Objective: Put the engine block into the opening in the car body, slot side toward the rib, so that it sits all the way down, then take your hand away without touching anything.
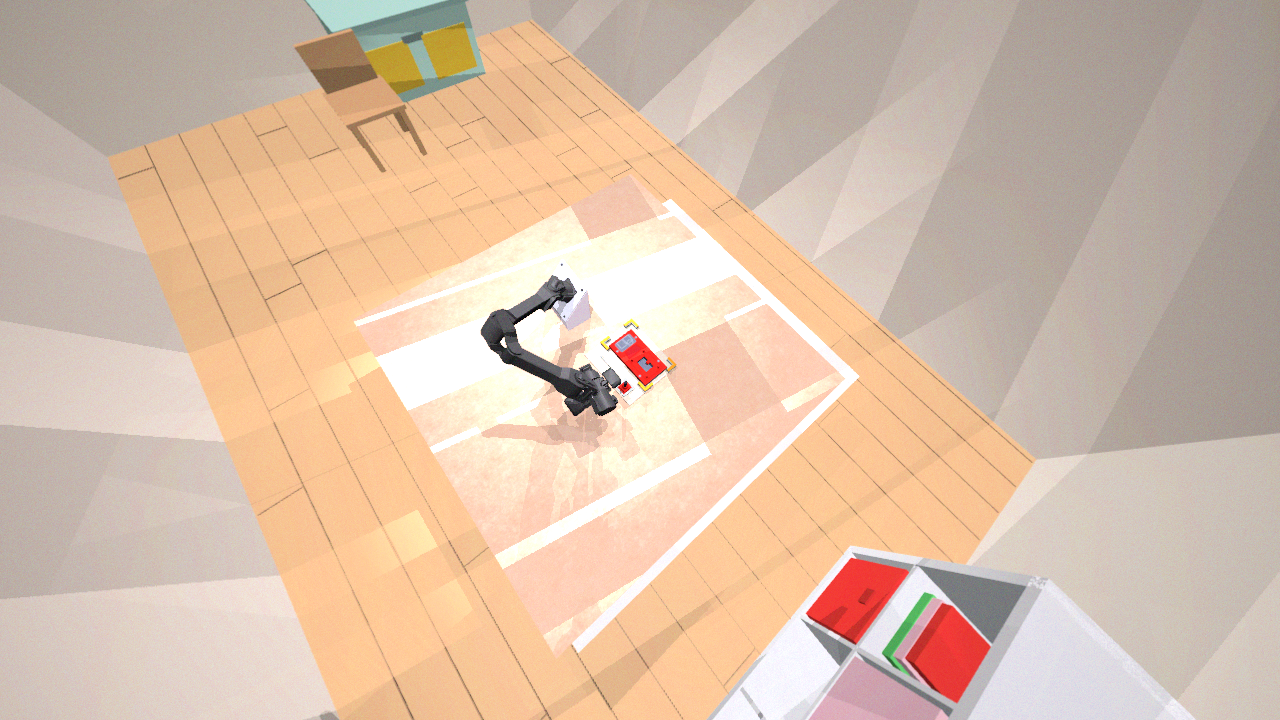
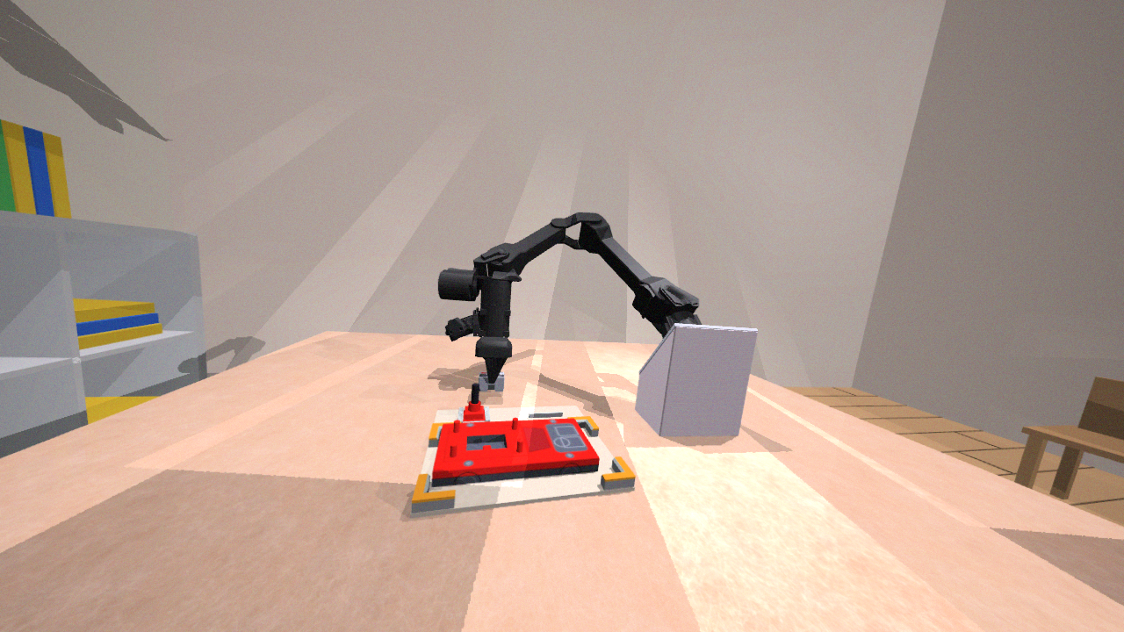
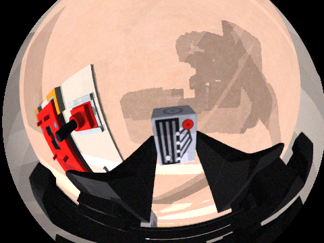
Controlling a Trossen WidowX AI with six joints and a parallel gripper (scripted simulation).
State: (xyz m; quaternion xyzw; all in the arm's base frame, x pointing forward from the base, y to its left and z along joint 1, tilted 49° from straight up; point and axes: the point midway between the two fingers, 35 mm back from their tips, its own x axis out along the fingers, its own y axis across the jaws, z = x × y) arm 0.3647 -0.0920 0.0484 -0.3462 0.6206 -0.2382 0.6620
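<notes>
The engine block [image 3: 173, 135] [image 2: 498, 384] is a small grey box with black stripes and a red round cap on its top. My gripper [image 3: 175, 138] [image 2: 492, 382] is shut on it, one black finger against each side. The block is behind the car's base board, beside the red piece with the black handle. The red car body [image 2: 550, 463] [image 1: 636, 356] [image 3: 55, 142] lies flat on the base board [image 2: 534, 491]. Its opening [image 2: 486, 443] shows grey inside, with no block in it. The block's slot side cannot be made out, and its underside is hidden.
A red piece with an upright black handle [image 2: 473, 408] [image 3: 79, 119] stands at the board's back edge, close to the gripper. Yellow corner brackets [image 2: 619, 473] and short red posts [image 2: 453, 448] surround the opening and car. The pale arm mount [image 2: 703, 381] stands behind right.
</notes>
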